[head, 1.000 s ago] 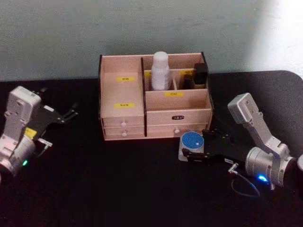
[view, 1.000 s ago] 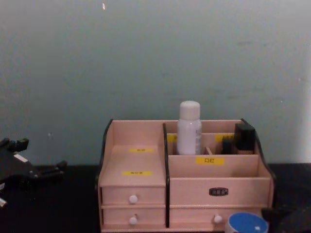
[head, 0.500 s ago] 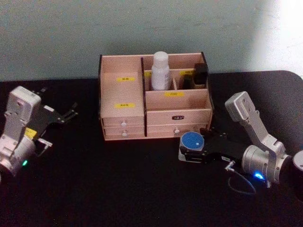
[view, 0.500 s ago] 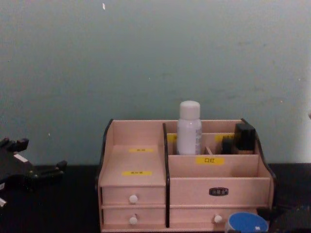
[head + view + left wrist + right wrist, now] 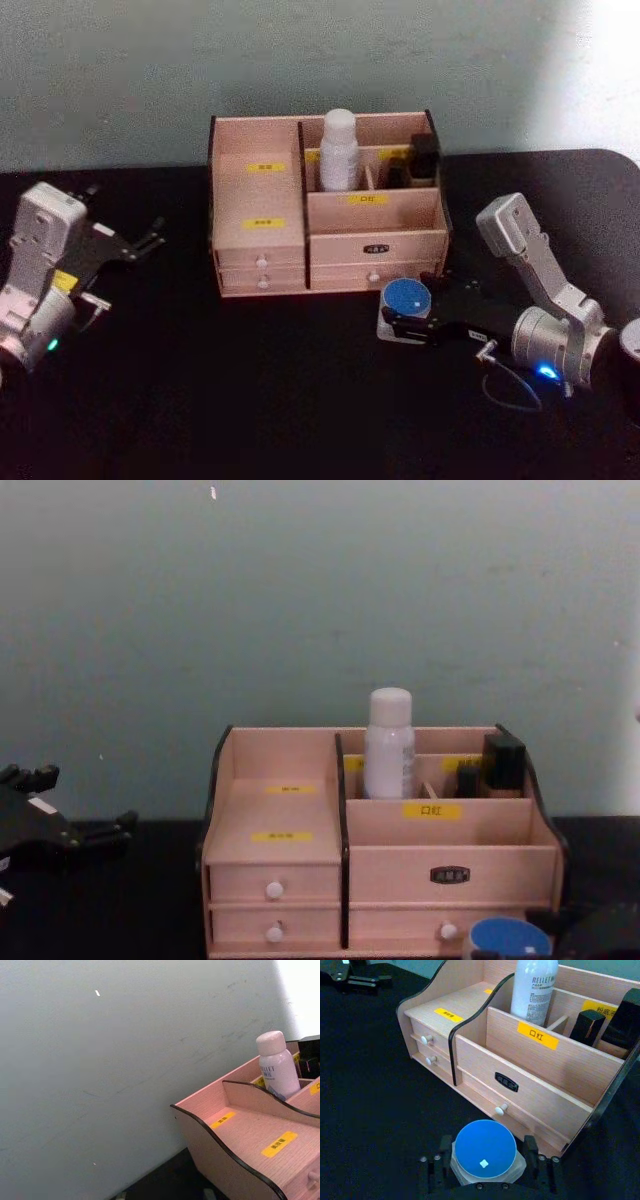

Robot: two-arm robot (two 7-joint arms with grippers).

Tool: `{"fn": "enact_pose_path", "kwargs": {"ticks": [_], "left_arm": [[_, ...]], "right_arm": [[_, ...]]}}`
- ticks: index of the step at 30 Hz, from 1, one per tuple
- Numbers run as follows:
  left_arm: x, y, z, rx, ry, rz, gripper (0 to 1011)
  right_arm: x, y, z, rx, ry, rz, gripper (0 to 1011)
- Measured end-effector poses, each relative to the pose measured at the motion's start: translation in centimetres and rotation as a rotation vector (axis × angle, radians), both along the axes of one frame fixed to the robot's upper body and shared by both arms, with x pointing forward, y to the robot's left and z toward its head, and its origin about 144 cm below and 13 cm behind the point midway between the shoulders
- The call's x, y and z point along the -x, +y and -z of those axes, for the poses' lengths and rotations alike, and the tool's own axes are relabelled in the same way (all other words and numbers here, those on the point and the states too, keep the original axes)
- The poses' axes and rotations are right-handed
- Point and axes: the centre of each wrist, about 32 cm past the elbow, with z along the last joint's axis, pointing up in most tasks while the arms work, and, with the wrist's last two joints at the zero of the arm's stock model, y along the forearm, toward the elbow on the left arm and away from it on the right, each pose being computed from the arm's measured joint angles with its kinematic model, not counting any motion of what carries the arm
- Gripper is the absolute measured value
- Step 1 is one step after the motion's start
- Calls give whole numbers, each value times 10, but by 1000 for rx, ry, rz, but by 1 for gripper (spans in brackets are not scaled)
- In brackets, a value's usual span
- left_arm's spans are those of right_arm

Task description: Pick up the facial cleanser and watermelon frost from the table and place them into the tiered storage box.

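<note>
The tiered storage box (image 5: 262, 245) stands at the middle back of the black table, also in the chest view (image 5: 280, 825) and the right wrist view (image 5: 542, 1077). The facial cleanser (image 5: 340, 150) stands upright in a rear compartment (image 5: 390, 745) (image 5: 535, 990) (image 5: 277, 1065). The watermelon frost (image 5: 405, 297), with its blue lid, sits on the table just before the box's right drawers (image 5: 485, 1149) (image 5: 505, 938). My right gripper (image 5: 412, 305) is open and straddles the jar, its fingers (image 5: 432, 1170) close on either side. My left gripper (image 5: 155, 235) is parked open at the far left.
Dark cosmetic items (image 5: 422, 155) fill the box's rear right compartments. The box's front right compartment (image 5: 570, 1085) and its stepped left shelves (image 5: 262, 195) hold nothing. A blue cable (image 5: 515, 390) lies by the right arm. The wall rises close behind the box.
The right gripper has edged slightly forward around the jar. The jar, the bottle and the left arm have stayed put.
</note>
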Motion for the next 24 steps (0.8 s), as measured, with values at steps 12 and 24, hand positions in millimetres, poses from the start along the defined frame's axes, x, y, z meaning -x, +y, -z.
{"fn": "enact_pose_path", "kwargs": {"ticks": [12,24], "left_arm": [[0,0,0,0,0,0,1001],[0,0,0,0,0,0,1001]], "right_arm": [[0,0,0,0,0,0,712],[3,-2,-4,-9,-10,-8,712]]}}
